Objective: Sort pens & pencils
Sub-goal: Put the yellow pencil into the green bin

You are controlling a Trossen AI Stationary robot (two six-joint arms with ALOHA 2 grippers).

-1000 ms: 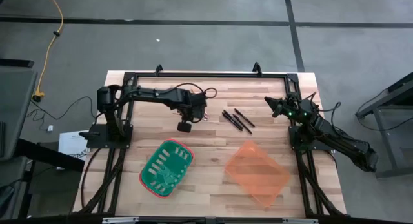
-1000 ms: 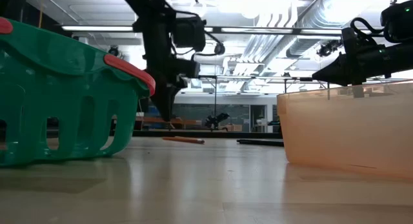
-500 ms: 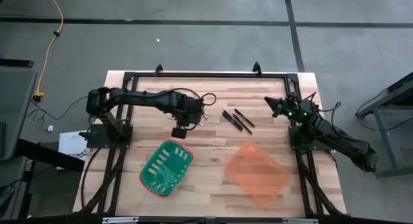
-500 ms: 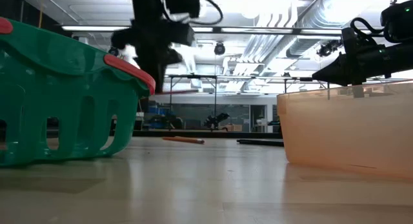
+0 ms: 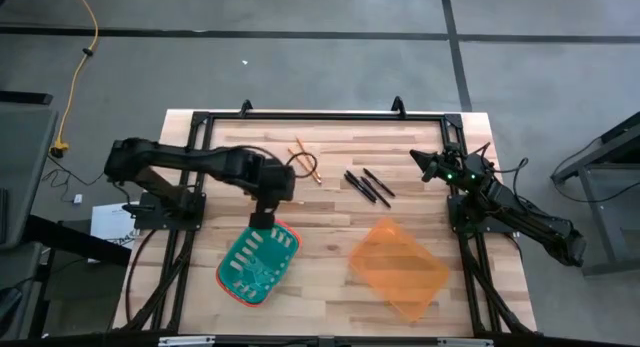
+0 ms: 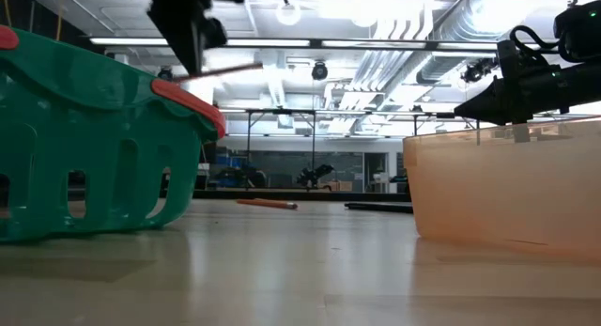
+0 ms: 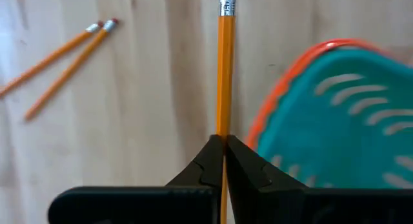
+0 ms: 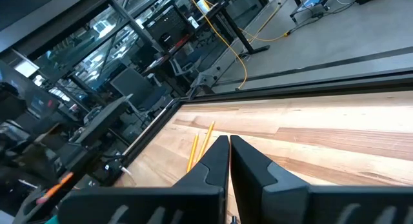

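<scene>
My left gripper (image 5: 262,219) hovers over the far rim of the green basket (image 5: 258,259) and is shut on one orange pencil (image 7: 224,69). In the low view this pencil (image 6: 225,70) sticks out level, above the basket (image 6: 94,138). Two more pencils (image 5: 305,159) lie flat on the table beyond it, and show as well in the left wrist view (image 7: 64,59). Four black pens (image 5: 368,185) lie flat near the table's middle. My right gripper (image 5: 425,165) waits shut at the right side, touching nothing. My left gripper pinches the pencil's shaft (image 7: 224,124) between its two fingertips (image 7: 206,161), coming from above and pointing down. The fingers lie across the pencil. Its eraser end (image 7: 226,1) projects well past them. The pencil is lifted clear and nearly level.
An orange translucent bin (image 5: 397,267) sits near the table's right front and fills the right of the low view (image 6: 507,190). A black frame (image 5: 320,117) runs along the table's far and side edges. Bare wood shows between basket and bin.
My left gripper has risen from the table by the pencils and moved toward the near edge and leftward, to above the green basket's far rim, carrying one pencil lifted clear. The other two pencils, uncovered by the arm's move, stayed where they lay.
</scene>
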